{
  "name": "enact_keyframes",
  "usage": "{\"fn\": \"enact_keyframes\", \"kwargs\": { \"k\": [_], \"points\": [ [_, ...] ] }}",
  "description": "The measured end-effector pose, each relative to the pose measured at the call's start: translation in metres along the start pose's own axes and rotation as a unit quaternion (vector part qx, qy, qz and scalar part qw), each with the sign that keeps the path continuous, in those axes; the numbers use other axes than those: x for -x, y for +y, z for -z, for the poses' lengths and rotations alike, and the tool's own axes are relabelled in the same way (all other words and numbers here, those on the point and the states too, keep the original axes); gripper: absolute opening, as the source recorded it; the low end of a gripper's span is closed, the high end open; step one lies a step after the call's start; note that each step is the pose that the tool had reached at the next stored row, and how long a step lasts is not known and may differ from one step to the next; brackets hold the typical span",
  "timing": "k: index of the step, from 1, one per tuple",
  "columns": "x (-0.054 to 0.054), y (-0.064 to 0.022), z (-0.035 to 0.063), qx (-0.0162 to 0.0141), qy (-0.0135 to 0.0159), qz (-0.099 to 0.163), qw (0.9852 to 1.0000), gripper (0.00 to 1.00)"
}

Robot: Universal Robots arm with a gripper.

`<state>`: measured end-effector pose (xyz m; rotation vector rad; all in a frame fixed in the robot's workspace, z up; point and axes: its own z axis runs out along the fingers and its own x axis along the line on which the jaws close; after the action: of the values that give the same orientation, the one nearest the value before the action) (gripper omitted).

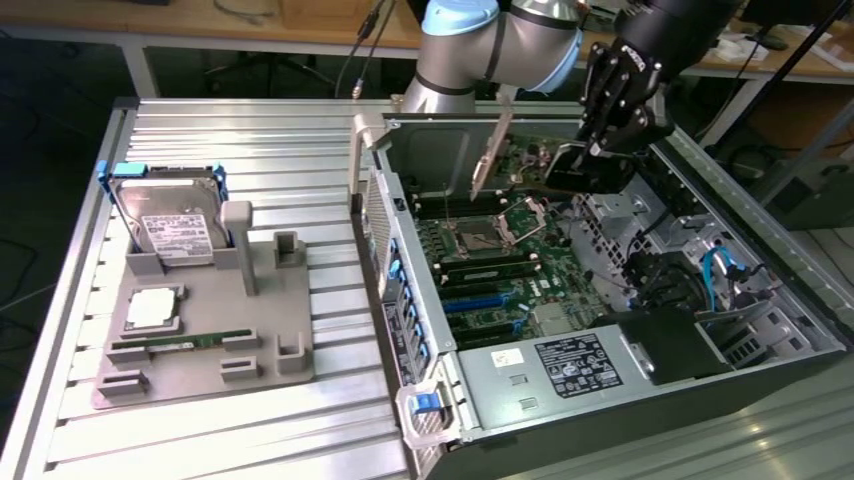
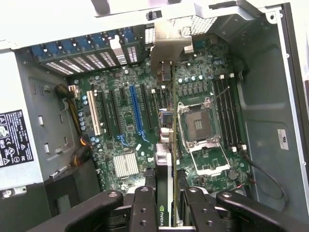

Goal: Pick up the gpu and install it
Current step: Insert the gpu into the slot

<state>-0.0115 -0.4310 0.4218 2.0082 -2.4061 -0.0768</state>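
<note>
From my remote station I see a ribbed aluminium bench [image 1: 254,130]. Two items rest directly on it. A grey fixture plate [image 1: 254,310] sits toward the exterior view's left. A computer case [image 1: 434,150] (open side facing up) lies just beside it, toward the exterior view's right.

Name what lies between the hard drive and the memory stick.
A square silver chip lies flat on the grey tray between the hard drive and the memory stick, in the exterior view.
</note>
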Motion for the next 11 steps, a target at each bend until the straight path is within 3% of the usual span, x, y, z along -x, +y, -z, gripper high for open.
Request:
{"fn": "enact_keyframes", "kwargs": {
  "k": [7, 11],
  "points": [
    [0.0001, -0.0008, -0.0001, 0.001, 0.0015, 0.035, 0.9994, 0.27],
    [0.0003, -0.0014, -0.0001, 0.0017, 0.0025, 0.06, 0.9982, 0.27]
  ]
}}
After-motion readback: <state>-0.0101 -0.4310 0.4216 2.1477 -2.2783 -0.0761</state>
